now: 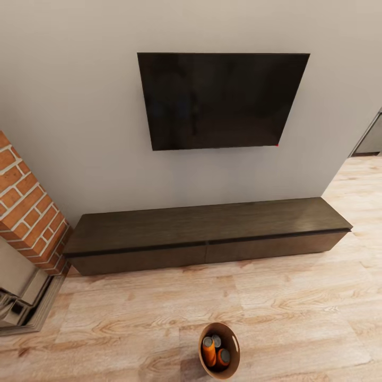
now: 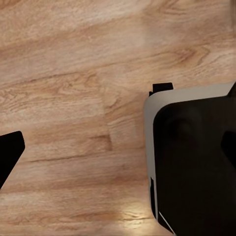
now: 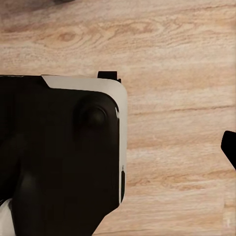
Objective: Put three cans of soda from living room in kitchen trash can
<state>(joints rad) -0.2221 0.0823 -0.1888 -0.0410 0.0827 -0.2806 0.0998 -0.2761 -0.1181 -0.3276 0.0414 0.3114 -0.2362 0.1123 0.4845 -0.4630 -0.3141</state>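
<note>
Fingers (image 2: pixel 10 150) spread above plank floor (image 2: pixel 73 73)

Soft, even indoor light with no visible lamp or window. The pale wall (image 1: pixel 79 106) darkens slightly just above the long dark cabinet (image 1: pixel 207 233). The black television (image 1: pixel 220 101) above that cabinet shows a faint dull sheen and looks skewed by wide-angle distortion. A small soft shadow lies on the wood floor (image 1: pixel 297 307) beside the bin (image 1: pixel 233 345), in front of the cabinet. Wrist views are slightly soft; a pale glare patch marks the planks (image 2: pixel 125 214).
</note>
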